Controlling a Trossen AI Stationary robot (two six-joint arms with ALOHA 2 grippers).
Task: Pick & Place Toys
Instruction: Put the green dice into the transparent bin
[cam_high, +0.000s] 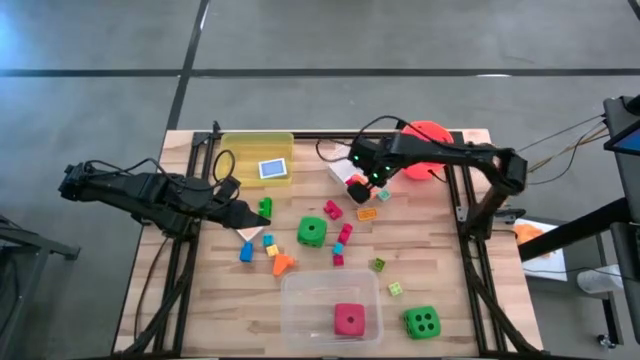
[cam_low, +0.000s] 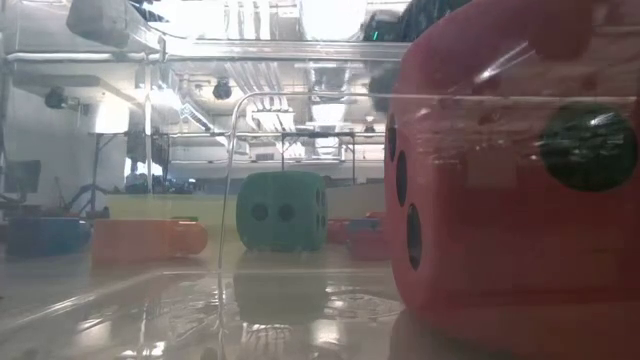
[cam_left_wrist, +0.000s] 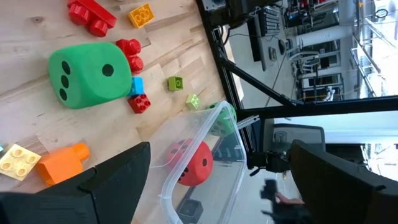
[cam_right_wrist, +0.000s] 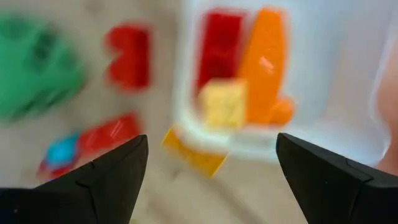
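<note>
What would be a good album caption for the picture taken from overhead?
Two robot arms work a wooden table strewn with toy blocks, a pink die already in the clear tub.

Bright plastic blocks (cam_high: 345, 236) lie scattered about the middle of the table (cam_high: 440, 250). A green dotted die (cam_high: 312, 232) sits among them, another green die (cam_high: 422, 322) near the front right corner. A pink die (cam_high: 349, 320) rests inside the clear tub (cam_high: 300, 300) at the front edge. A blue tile (cam_high: 272, 169) lies in the yellow tub (cam_high: 240, 150) by the back edge
</note>
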